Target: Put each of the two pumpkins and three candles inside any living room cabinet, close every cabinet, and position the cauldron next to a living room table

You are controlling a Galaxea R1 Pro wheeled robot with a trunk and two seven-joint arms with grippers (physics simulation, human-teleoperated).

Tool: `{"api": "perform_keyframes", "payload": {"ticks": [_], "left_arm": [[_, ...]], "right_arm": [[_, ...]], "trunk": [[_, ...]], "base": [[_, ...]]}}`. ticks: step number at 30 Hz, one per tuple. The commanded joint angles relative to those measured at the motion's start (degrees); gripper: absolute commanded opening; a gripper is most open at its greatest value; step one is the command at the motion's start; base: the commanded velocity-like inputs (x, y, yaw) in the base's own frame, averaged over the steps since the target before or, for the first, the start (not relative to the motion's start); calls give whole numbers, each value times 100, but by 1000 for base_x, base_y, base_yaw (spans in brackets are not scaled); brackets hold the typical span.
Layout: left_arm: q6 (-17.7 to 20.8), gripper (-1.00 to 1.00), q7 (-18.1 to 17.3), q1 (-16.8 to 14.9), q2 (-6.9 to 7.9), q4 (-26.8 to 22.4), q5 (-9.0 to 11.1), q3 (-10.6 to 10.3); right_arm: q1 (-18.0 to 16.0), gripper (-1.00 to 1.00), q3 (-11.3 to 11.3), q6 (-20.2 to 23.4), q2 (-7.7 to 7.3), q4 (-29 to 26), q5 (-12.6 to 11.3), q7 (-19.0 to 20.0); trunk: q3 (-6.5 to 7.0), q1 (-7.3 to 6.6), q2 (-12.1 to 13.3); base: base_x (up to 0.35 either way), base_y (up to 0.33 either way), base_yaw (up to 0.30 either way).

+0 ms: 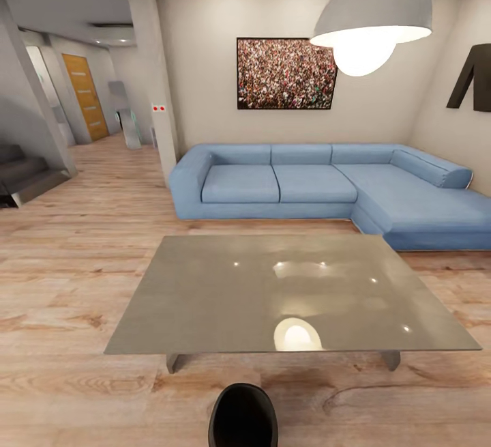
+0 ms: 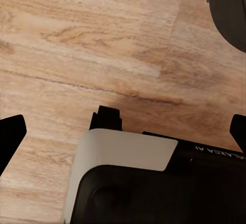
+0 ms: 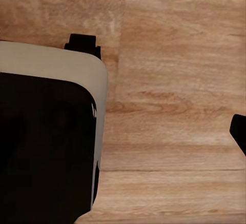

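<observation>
The low table (image 1: 204,283) with its glossy grey top stands on the wood floor straight ahead, nothing on it but reflections of the lamps. A glossy black rounded shape (image 1: 243,417) sits at the head view's bottom edge just before the table; I cannot tell whether it is the cauldron or part of my own body. The pumpkins, candles and cabinet are out of view. My left gripper (image 2: 124,131) hangs open over the floor, its fingertips (image 2: 10,137) far apart. The right gripper (image 3: 123,137) is also empty over the floor, with one fingertip (image 3: 239,130) at the picture's edge.
A blue corner sofa (image 1: 307,184) lines the far wall behind the table. A pendant lamp (image 1: 374,13) hangs at upper right. A corridor with an orange door (image 1: 85,95) and stairs (image 1: 24,174) opens at left. My white-and-black base (image 2: 143,183) is below both wrists.
</observation>
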Motion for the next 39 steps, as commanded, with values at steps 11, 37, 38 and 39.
{"api": "perform_keyframes", "payload": {"ticks": [11,37,38,39], "left_arm": [[4,100,-27,-7,2,12,59,-49],[2,100,-27,-7,9,-1,60,-55],[2,100,-27,-7,9,-2,59,-55],[2,100,-27,-7,9,-3,61,-56]], "right_arm": [[-4,100,47,21,0,-2,-45,-5],[-4,100,47,21,0,-2,-46,-5],[-4,100,47,21,0,-2,-47,-5],[-4,100,48,21,0,-2,-47,-5]], "trunk": [[193,-242,440],[660,-814,1482],[678,-836,1522],[696,-857,1563]], "base": [[0,0,0],[0,0,0],[0,0,0],[0,0,0]]}}
